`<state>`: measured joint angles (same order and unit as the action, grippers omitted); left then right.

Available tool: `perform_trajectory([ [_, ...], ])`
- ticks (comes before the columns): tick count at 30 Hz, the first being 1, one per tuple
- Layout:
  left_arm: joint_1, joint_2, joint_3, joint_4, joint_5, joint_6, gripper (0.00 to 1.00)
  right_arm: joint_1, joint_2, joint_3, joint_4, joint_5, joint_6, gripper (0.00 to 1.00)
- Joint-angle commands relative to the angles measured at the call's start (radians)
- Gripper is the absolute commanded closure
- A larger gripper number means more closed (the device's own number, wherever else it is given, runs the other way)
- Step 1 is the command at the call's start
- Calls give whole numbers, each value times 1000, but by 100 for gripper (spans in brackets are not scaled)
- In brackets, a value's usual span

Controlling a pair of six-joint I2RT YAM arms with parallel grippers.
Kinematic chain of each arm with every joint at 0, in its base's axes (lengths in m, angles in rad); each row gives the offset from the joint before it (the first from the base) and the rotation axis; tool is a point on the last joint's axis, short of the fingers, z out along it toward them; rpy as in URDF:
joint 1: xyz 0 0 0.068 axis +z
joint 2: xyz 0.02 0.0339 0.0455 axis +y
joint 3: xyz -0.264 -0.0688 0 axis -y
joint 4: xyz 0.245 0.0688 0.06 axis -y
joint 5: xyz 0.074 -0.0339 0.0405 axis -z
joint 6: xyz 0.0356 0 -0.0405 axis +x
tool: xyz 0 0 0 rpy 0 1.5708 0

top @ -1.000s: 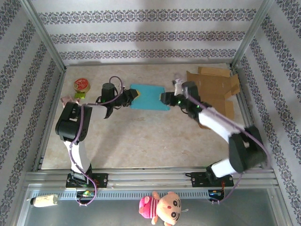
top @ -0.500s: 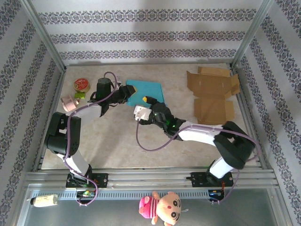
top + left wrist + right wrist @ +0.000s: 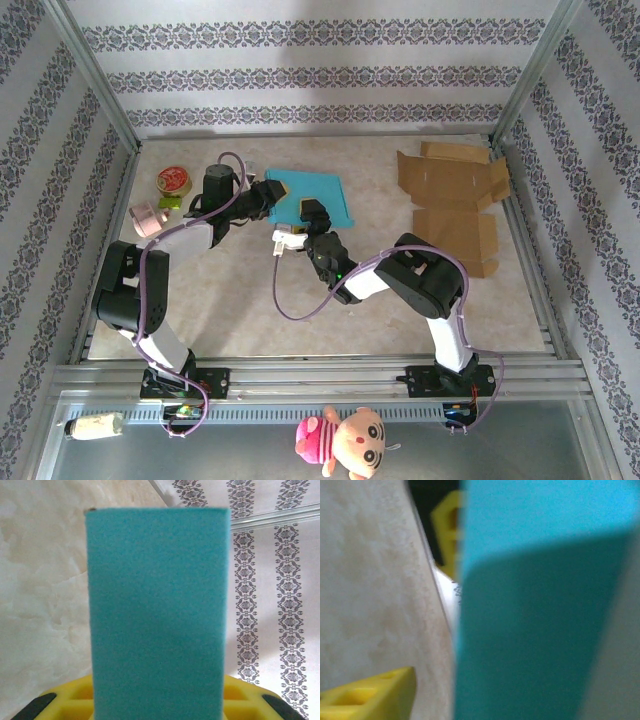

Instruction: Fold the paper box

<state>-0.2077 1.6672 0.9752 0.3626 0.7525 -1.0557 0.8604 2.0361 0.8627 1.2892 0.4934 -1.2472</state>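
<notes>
The paper box (image 3: pixel 318 190) is a flat teal sheet held up over the back middle of the table. My left gripper (image 3: pixel 267 197) is shut on its left edge. In the left wrist view the teal sheet (image 3: pixel 157 610) stands straight out from between the yellow fingers (image 3: pixel 65 702). My right gripper (image 3: pixel 308 214) is at the sheet's near edge. In the right wrist view the sheet (image 3: pixel 540 605) hangs edge-on, and one yellow finger (image 3: pixel 375 695) stands apart from it on the left; the other finger is hidden behind the sheet.
A flat brown cardboard box (image 3: pixel 455 195) lies at the back right. A red tin (image 3: pixel 174 180) and a pink object (image 3: pixel 150 217) sit at the left edge. A plush toy (image 3: pixel 345 440) lies in front of the rail, off the table.
The right arm has swung from the sheet's right side across to its near edge and folded back on itself. The left gripper has turned the sheet and lifted its left edge.
</notes>
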Motion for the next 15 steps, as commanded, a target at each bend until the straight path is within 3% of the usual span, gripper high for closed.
perform_trajectory([
  [1,2,-25,14,-1,33,-8,75,6,-7,-8,96,31,-14,39],
  [8,1,-8,4,54,33,-49,71,9,-7,-35,96,27,-50,56],
  [15,1,-22,-4,79,33,-62,64,9,-36,-56,96,17,-69,66],
])
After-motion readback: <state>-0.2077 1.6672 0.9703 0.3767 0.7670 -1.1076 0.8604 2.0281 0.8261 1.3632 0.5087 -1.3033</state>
